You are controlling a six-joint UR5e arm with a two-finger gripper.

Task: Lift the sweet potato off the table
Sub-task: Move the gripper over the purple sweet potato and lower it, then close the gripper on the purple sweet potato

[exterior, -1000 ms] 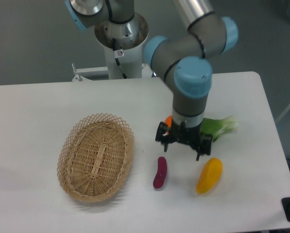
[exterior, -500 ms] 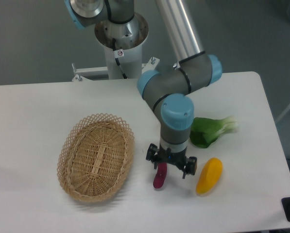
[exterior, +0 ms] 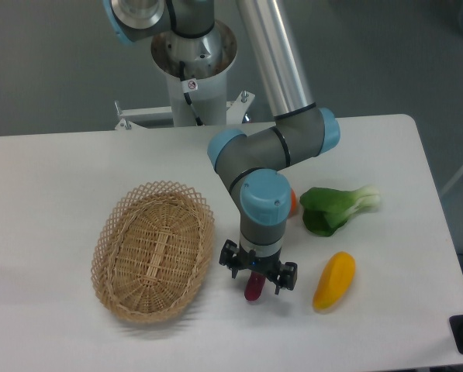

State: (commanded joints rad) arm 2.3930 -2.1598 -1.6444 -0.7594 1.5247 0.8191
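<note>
The sweet potato [exterior: 253,288] lies on the white bench [exterior: 53,201], just to the right of the wicker basket [exterior: 153,249], and only its lower, dark magenta end shows. The rest of it is covered by the gripper [exterior: 257,273], which is down directly over it with the arm's wrist pointing straight at the bench. Black fingers stand out to the left and right of the tuber, so the jaws appear spread to either side of it; from this angle I cannot tell whether they actually press on it or merely straddle it.

Measured from the basket, everything else sits farther right than the sweet potato. A yellow-orange pepper [exterior: 334,280] lies on the bench to the right of the gripper, apart from it. A leafy green vegetable [exterior: 333,209] with a pale stalk rests farther back and to the right of the basket. Between that green and the arm, a sliver of an orange fruit [exterior: 293,203] peeks out, mostly hidden behind the blue-capped wrist joint.
</note>
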